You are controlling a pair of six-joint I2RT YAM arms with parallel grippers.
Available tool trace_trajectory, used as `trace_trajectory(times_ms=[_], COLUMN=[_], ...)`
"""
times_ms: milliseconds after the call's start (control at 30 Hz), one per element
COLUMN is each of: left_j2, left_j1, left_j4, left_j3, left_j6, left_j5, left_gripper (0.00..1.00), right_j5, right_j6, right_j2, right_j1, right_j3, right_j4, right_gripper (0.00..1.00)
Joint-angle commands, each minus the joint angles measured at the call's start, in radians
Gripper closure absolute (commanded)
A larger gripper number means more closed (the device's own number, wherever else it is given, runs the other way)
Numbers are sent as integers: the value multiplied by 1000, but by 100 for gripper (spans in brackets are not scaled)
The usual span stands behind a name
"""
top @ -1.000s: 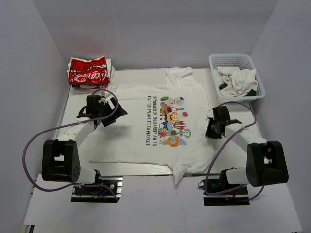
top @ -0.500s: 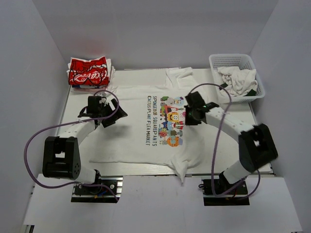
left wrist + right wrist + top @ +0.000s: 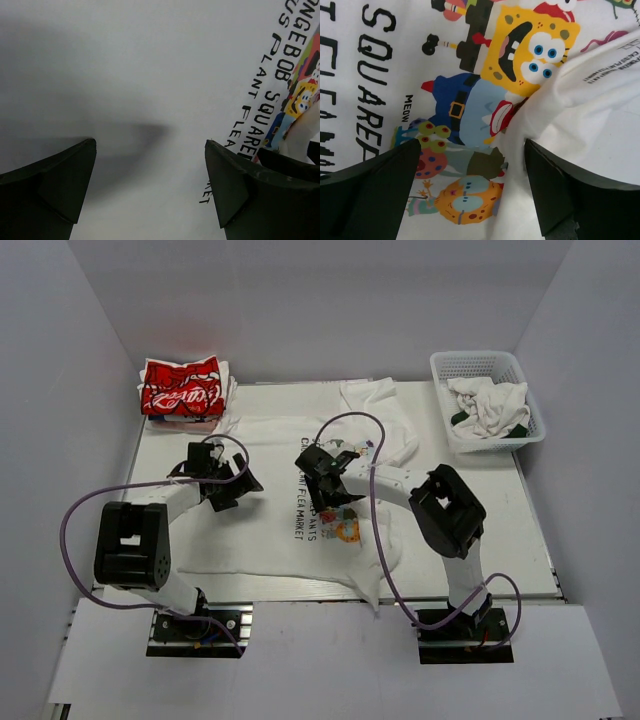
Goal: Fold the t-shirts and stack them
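The white t-shirt (image 3: pixel 262 532) with cartoon print and dark lettering lies on the table, its right side folded over to the left. That folded flap (image 3: pixel 592 95) covers part of the print (image 3: pixel 485 100). My right gripper (image 3: pixel 322 480) hovers over the print, open (image 3: pixel 471 145), with only the flap's edge lying under the gap. My left gripper (image 3: pixel 232 483) stands open (image 3: pixel 150 145) just above the shirt's plain left part (image 3: pixel 150 60), holding nothing. The red t-shirt (image 3: pixel 182 388) with white script sits folded at the back left.
A white basket (image 3: pixel 488 365) with crumpled white cloth stands at the back right. Bare table (image 3: pixel 480 510) shows right of the folded shirt. A sleeve (image 3: pixel 368 592) hangs over the near edge. Purple cables loop from both arms.
The right arm swung from the table's right side to the left, carrying the shirt's right side over the print, then opened and let go. The left gripper barely shifted.
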Motion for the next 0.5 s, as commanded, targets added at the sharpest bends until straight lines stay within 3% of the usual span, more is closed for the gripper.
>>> trace_trajectory(times_ms=[0, 167, 233, 467], left_j2=[27, 49, 59, 98], left_j1=[-3, -3, -3, -3], left_j4=[-3, -3, 7, 32], left_j3=[46, 66, 76, 86], left_j6=[24, 51, 62, 82], left_j5=[26, 37, 49, 94], left_gripper=[0, 0, 0, 0], right_j5=[74, 1, -94, -208], right_j6=[34, 10, 14, 59], right_j2=[-74, -304, -398, -497], right_j1=[2, -42, -105, -315], right_j3=[-28, -201, -284, -412], right_j4=[-33, 129, 192, 271], right_gripper=[9, 9, 9, 9])
